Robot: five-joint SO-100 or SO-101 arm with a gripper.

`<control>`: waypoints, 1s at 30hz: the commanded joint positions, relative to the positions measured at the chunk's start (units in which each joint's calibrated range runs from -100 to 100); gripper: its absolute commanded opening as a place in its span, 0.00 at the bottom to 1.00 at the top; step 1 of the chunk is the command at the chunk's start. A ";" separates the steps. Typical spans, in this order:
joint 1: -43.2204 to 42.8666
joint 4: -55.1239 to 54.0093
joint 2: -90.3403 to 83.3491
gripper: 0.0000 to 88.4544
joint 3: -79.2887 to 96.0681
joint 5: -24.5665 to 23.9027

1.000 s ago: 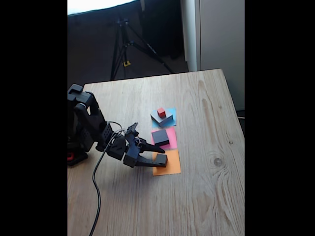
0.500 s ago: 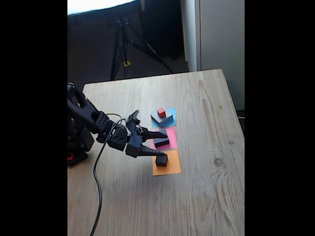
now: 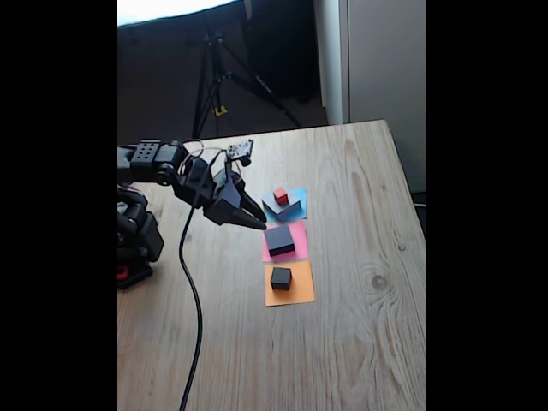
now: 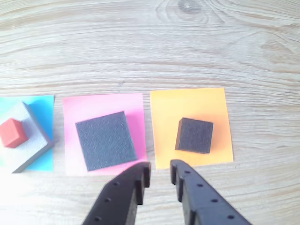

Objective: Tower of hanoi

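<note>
1. The black two-finger end effector point(image 4: 159, 171) is holding nothing. In the wrist view its tips sit nearly together with just a narrow slit between them, so basically pinched to, and they're raised above the counter just below the gap between the pink and orange sheets. In the fixed view the end effector point(image 3: 253, 221) hangs in the air, left of the blocks, touching none of them.
2. Nearest the tips: the flat black square slab point(image 4: 106, 140) lying on the pink paper square point(image 4: 103, 133), turned a bit off-square to the paper.
3. Just right of that in the wrist view, the small black cube point(image 4: 195, 135) sits alone on the orange paper square point(image 4: 191, 127), apart from the fingers.
4. Farthest left, the wide flat grey slab point(image 4: 32, 145) rests on the blue paper square point(image 4: 40, 131) with the tiny red cube point(image 4: 12, 133) on top of it.
5. All of it sits on the light wooden counter point(image 3: 360, 342), three papers in a column in the fixed view.
6. Progress guess: mid-puzzle. The tower is spread over all three spots, with nothing stacked except red on grey. What's left, I'd say, is a good run of moves to rebuild the pile in size order on one square; which square is the goal I can't tell.
</note>
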 commanded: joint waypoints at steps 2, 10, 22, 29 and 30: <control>-4.55 16.77 -3.52 0.01 -14.99 0.69; -10.90 29.08 -3.37 0.01 -28.81 0.69; -20.01 38.14 -3.60 0.01 -38.99 -5.66; -23.44 30.86 -9.65 0.09 -22.27 -5.16; -23.60 27.38 -11.70 0.11 -17.45 -4.49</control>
